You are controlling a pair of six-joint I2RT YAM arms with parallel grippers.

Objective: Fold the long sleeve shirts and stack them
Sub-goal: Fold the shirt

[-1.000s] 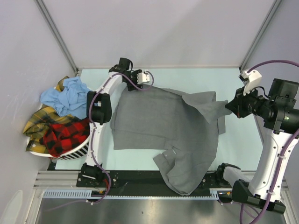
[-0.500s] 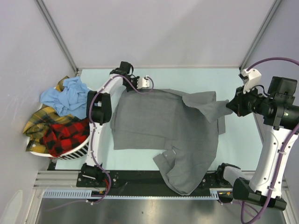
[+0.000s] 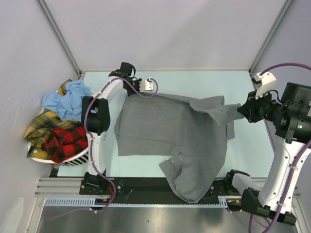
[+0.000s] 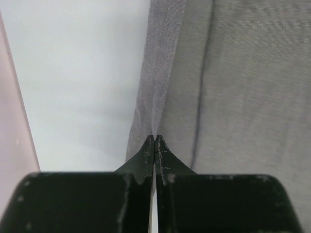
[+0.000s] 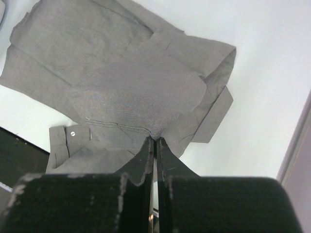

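Lying spread on the pale green table (image 3: pixel 204 82) is the grey shirt (image 3: pixel 170 131), with most of its body flat in the middle of the table and its lower part passing over the near edge onto the black strip between the two arm bases. At the far left corner of this shirt is the left gripper (image 3: pixel 154 89). In the left wrist view its two black fingers (image 4: pixel 146 155) are pressed together, and a thin fold of the shirt's edge runs right up to their tips, so they seem to pinch the cloth there. The right gripper (image 3: pixel 241 110) is at the right side of the shirt. Its fingers are also closed tightly, and the right wrist view shows a part of the grey cloth pulled up into a small peak between the tips. On the left, beside the table, stands a white slotted basket (image 3: pixel 77 158). It holds a light blue shirt (image 3: pixel 68 99), a yellow plaid shirt (image 3: pixel 41 126) and a red-and-black plaid shirt (image 3: pixel 65 143), all heaped loosely and well apart from both grippers.
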